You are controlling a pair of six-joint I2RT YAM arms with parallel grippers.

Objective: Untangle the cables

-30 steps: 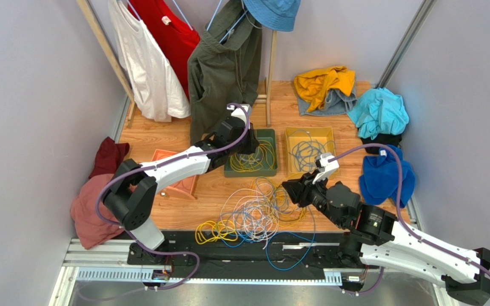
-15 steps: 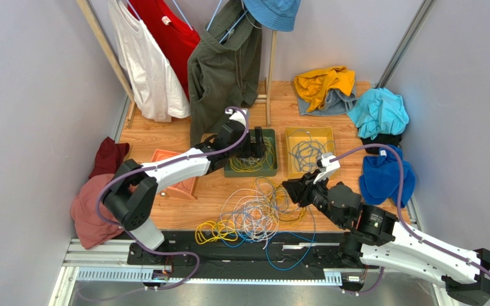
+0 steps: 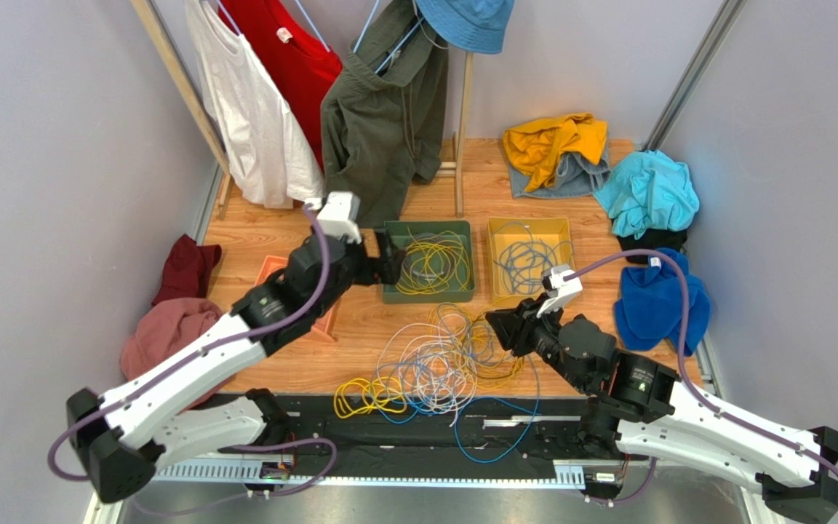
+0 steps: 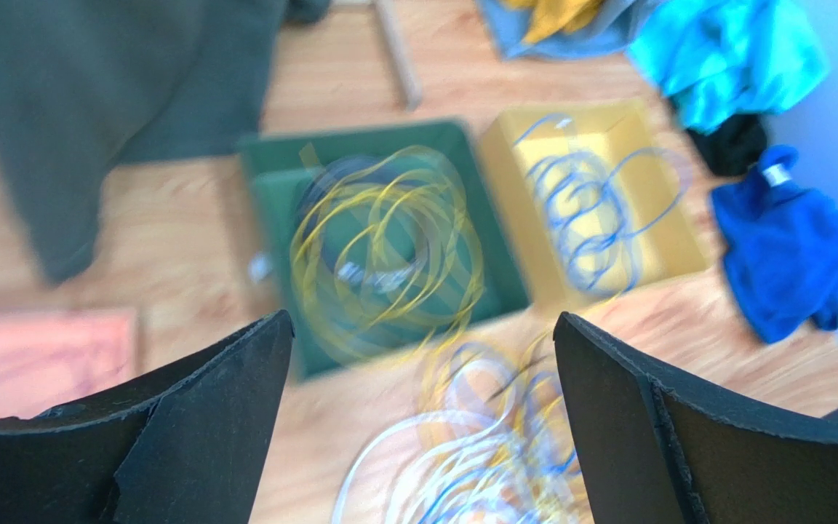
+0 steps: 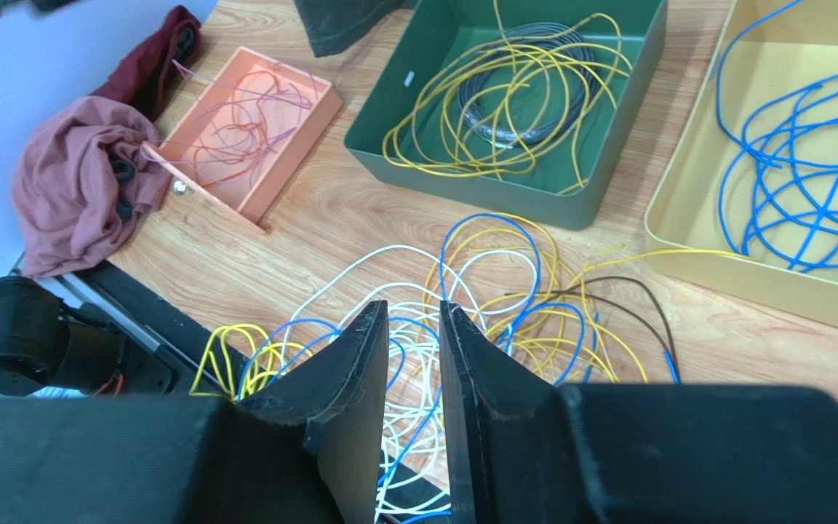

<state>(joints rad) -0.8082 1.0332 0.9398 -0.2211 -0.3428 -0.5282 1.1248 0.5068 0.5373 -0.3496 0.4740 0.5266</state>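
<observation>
A tangle of cables (image 3: 434, 366) in white, blue and yellow lies on the wooden floor near the front rail, also in the right wrist view (image 5: 500, 306) and blurred in the left wrist view (image 4: 478, 437). Loose yellow cables (image 3: 434, 265) lie in the green tray (image 3: 429, 297). Blue cables (image 3: 524, 262) lie in the yellow tray (image 3: 529, 223). My left gripper (image 3: 387, 262) (image 4: 421, 319) stands wide open at the green tray's left edge, holding nothing. My right gripper (image 3: 497, 324) (image 5: 412, 308) hovers over the tangle's right side, its jaws a narrow gap apart with nothing between them.
An orange tray (image 5: 249, 131) with thin reddish wires sits left of the green tray (image 5: 478, 191). Heaps of clothes ring the floor: blue (image 3: 653, 300), teal (image 3: 647, 191), yellow (image 3: 555, 142), maroon (image 3: 167, 349). Garments hang on a rack (image 3: 380, 109) at the back.
My left gripper opened over the green tray, then the arm rose and moved to the left. The right arm has not moved.
</observation>
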